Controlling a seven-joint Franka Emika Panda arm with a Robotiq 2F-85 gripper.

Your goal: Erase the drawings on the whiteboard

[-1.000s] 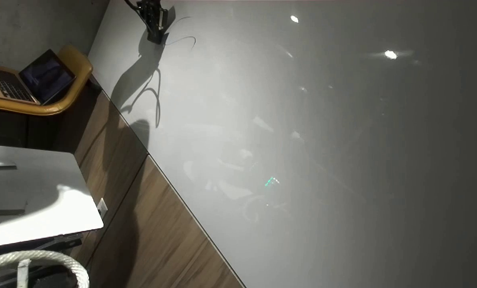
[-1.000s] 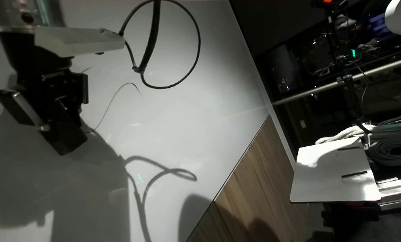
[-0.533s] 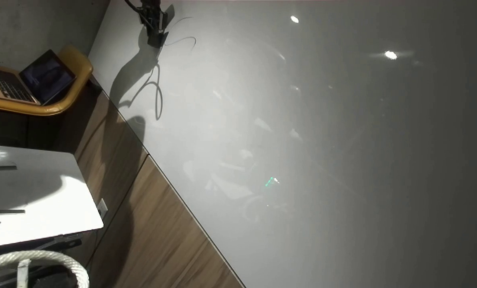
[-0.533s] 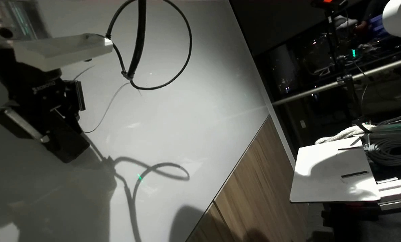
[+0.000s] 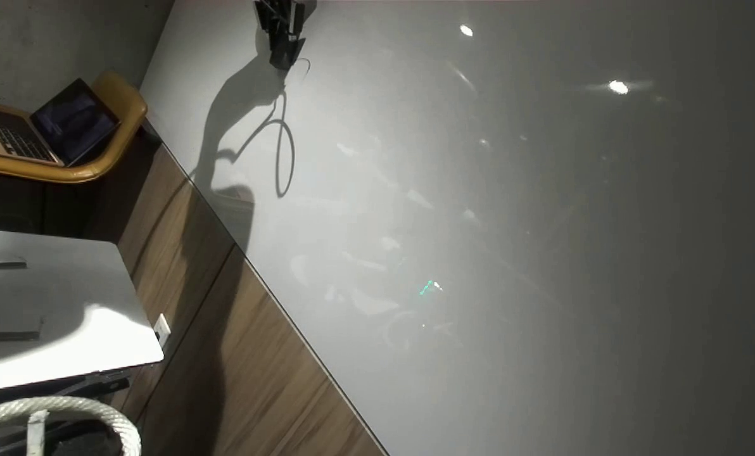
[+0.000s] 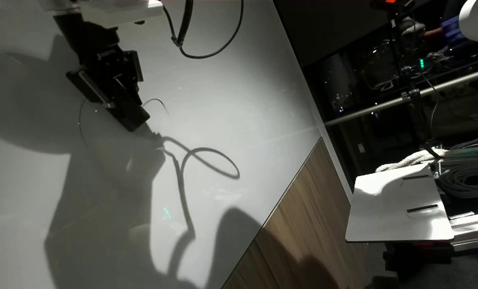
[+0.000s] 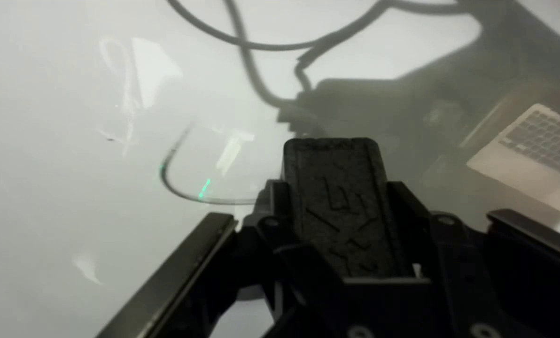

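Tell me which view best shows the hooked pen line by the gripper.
The wrist view: the hooked pen line looks largest there, its curve in plain view up to the gripper. Both exterior views show its hook small and thin beside the held dark block.

One very large, glossy, pale grey-white whiteboard (image 5: 498,380); one black jointed gripper (image 7: 338,202) with two fingers (image 7: 409,211); one dark grey rectangular block (image 7: 334,206). Thin dark curved pen lines (image 6: 155,99): two visible stretches in an exterior view; whether they join behind the gripper cannot be determined. Black cable loop (image 6: 201,57): one, partly visible. Mustard-yellow chair (image 5: 127,107): one. Open laptop with dark screen (image 5: 76,123): one. White wall plate (image 5: 161,329): one. Strong white light glints (image 5: 618,87): two in an exterior view. Brown wood-grain panels (image 5: 276,354): two, in both exterior views. Grey cable coil (image 6: 469,182): one. White flat panel (image 6: 387,224), rounded corners: one per exterior view.
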